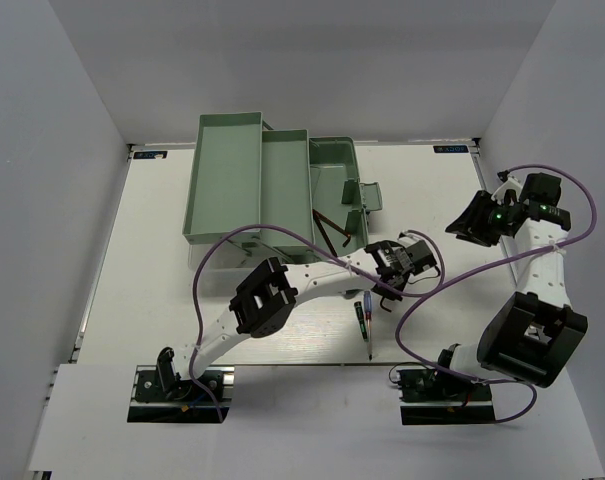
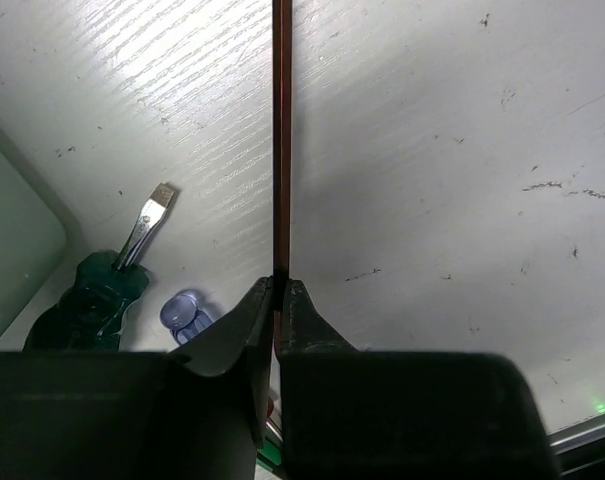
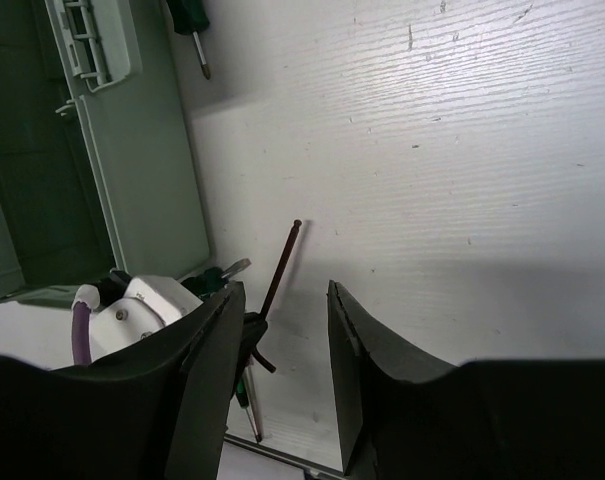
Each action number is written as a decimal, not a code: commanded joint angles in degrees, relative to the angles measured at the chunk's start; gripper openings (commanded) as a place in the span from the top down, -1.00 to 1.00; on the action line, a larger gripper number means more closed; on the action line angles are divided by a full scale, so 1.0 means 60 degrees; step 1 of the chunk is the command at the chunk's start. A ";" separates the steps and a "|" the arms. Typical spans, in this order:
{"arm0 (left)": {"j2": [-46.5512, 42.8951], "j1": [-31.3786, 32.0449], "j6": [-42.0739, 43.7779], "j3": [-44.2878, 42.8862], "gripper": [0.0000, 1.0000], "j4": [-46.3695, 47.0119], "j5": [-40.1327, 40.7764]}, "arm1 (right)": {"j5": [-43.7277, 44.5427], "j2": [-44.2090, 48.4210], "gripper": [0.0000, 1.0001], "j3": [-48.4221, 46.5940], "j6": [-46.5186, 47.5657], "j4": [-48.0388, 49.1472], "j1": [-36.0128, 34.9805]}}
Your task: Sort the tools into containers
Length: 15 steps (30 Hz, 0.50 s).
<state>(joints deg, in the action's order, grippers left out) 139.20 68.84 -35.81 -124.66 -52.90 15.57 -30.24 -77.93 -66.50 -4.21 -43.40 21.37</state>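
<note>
My left gripper (image 2: pixel 279 300) is shut on a thin dark hex key (image 2: pixel 281 150) and holds it just above the table; from above it is right of the toolbox (image 1: pixel 384 290). A stubby green-handled screwdriver (image 2: pixel 102 290) and a purple pen-like screwdriver's end (image 2: pixel 187 312) lie just left of it. A slim green-handled screwdriver (image 1: pixel 364 325) lies nearer the arm bases. Two more hex keys (image 1: pixel 327 228) rest in the mint-green toolbox's base (image 1: pixel 332 165). My right gripper (image 1: pixel 464 228) is open and empty at the right, and looks toward the held hex key (image 3: pixel 282 265).
The toolbox's fold-out trays (image 1: pixel 227 180) stand open at the back left, its translucent lid (image 1: pixel 237 262) under the left arm. Another dark-handled screwdriver (image 3: pixel 190 25) lies beside the toolbox latch (image 3: pixel 92 40). White walls close the table in.
</note>
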 commanded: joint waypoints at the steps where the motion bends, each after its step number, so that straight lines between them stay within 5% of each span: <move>1: -0.0597 -0.0033 0.0153 -0.0608 1.00 -0.0103 0.0012 | -0.0190 0.0289 0.11 0.0111 0.0101 0.0085 0.0086; 15: -0.2162 -0.0559 0.0432 -0.1346 1.00 -0.0279 0.0802 | -0.0263 0.0449 0.11 0.0272 0.0422 0.0128 0.0101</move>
<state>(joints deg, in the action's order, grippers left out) 136.46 68.03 -33.85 -132.11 -53.89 16.49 -30.46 -77.41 -65.73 -3.11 -43.35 21.69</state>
